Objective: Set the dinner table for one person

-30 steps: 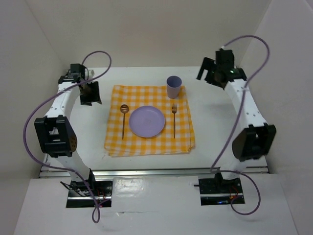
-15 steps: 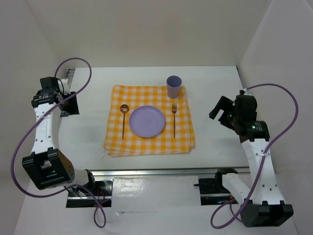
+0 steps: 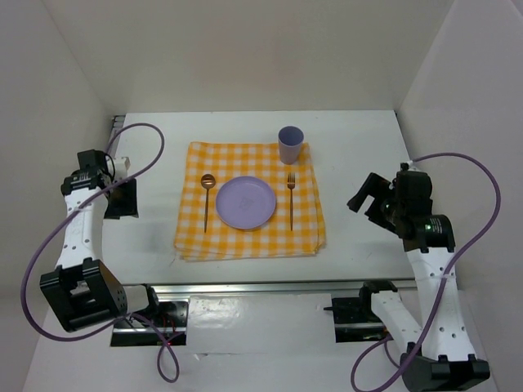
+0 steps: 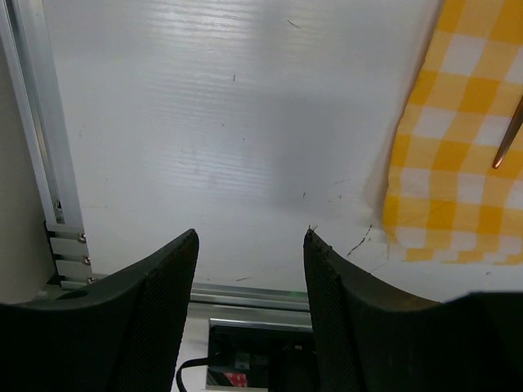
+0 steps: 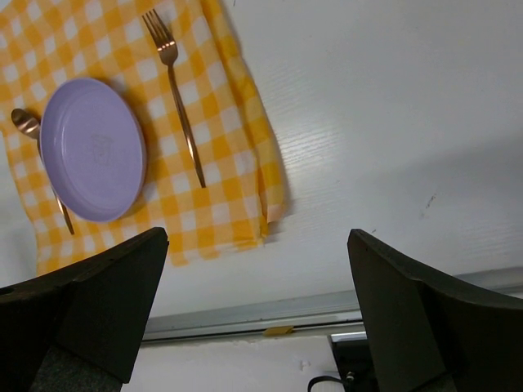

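Note:
The white dinner table [image 3: 359,163] carries a yellow-and-white checked cloth [image 3: 249,241]. On the cloth lie a lilac plate [image 3: 245,202], a copper spoon [image 3: 207,196] to its left, a copper fork [image 3: 291,198] to its right and a lilac cup [image 3: 290,144] at the far right corner. My left gripper [image 3: 122,198] is open and empty over bare table left of the cloth [image 4: 458,147]. My right gripper [image 3: 369,196] is open wide and empty, right of the cloth; its wrist view shows the plate [image 5: 91,147], fork [image 5: 176,90] and spoon [image 5: 37,143].
Metal rails run along the table's near edge [image 3: 261,287] and left edge [image 4: 37,147]. White walls [image 3: 458,82] enclose the table on three sides. The arm bases [image 3: 147,314] sit below the near rail.
Both arms have swung from the far corners back toward the near side. The left gripper stayed left of the cloth, the right gripper right of it. The place setting has not moved.

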### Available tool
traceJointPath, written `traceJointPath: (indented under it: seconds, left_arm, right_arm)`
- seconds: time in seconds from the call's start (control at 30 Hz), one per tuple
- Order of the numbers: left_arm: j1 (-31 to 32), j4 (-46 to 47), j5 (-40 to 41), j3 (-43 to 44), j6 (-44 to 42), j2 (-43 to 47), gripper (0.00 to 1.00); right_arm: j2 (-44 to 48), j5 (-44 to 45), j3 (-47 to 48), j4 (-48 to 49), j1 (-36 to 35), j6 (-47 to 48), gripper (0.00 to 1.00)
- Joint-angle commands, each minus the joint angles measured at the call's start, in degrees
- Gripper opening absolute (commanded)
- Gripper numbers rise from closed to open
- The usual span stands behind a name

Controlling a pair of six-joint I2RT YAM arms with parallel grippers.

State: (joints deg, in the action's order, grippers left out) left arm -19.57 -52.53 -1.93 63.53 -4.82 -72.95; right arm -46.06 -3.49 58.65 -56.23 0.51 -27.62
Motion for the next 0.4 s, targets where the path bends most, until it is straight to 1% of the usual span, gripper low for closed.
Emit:
traceJointPath:
  seconds: [0.0, 0.37]
  left_arm:
    - [-0.2, -0.38, -1.32, 0.28, -2.21, 2.98, 0.62]
    - [-0.2, -0.9, -3.16, 1.34, -2.74, 2.99, 0.62]
  right_arm:
    - [2.65, 0.32, 0.85, -3.44, 0.01, 0.19, 0.99]
    - [7.3, 1.38, 2.69, -6.43, 0.01, -0.86, 0.99]
